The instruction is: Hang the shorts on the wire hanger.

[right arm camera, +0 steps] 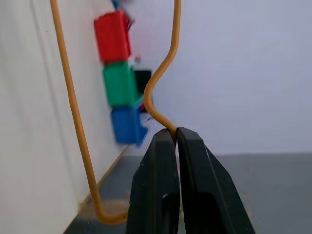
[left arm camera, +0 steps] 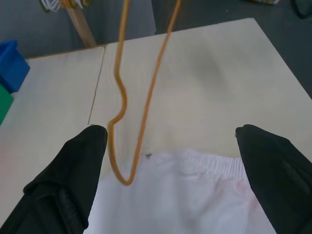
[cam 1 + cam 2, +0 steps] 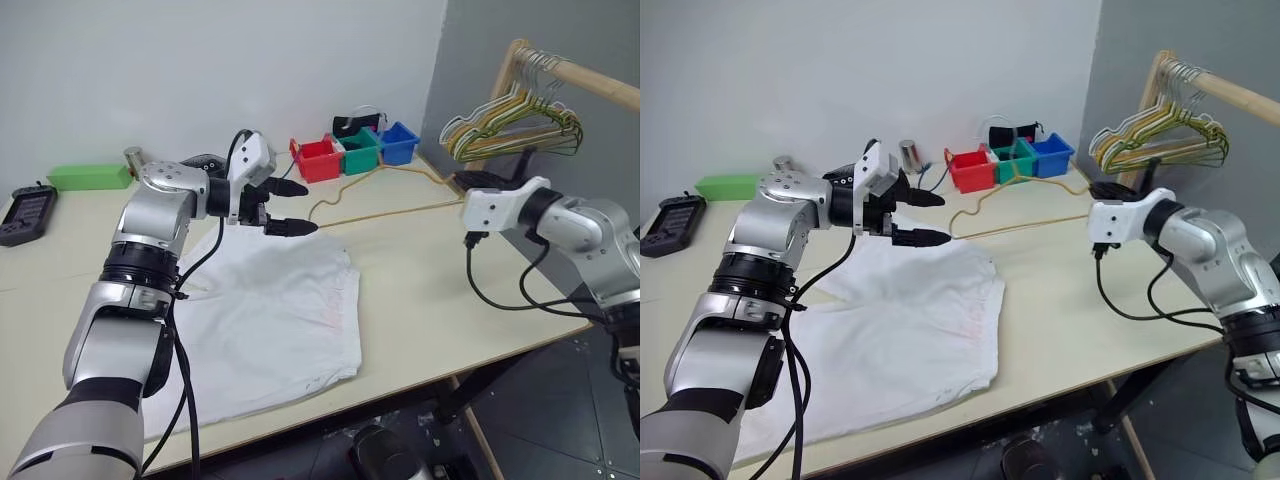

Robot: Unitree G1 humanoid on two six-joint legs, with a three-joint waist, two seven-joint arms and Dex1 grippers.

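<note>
**Hanger lifted by one end while the shorts waited flat on the desk**

At the far left of the desk (image 3: 430, 290) lay a black handheld device (image 3: 27, 214) and a green box (image 3: 90, 176), both well apart from the work. Next came the shorts (image 3: 270, 310), spread flat and white across the near half of the desk, gathered waistband toward the right, with nothing holding them. Lying open like that, they probably offered a leg or waistband for the wire to slide into.

Above the far edge of the shorts hovered the left gripper (image 3: 288, 207), its black fingers (image 2: 73, 175) spread wide and empty, pointing rightward toward the nearest corner of the wire hanger (image 3: 400, 212). In the left wrist view that rounded wire corner sat just at the shorts' waistband, between the open fingers, so this hand looked placed to catch either the cloth or the wire.

The hanger's golden wire ran rightward over the desk past the red bin (image 3: 317, 158), green bin (image 3: 359, 150) and blue bin (image 3: 398, 142) at the back. Its far end was pinched in the right gripper (image 1: 176, 134), fingers clenched tight on the wire near the hanger's far corner, presumably to steer the frame from that end.

Beyond, at the right edge, a bunch of spare hangers (image 3: 515, 125) hung from a wooden rail (image 3: 580, 80).
</note>
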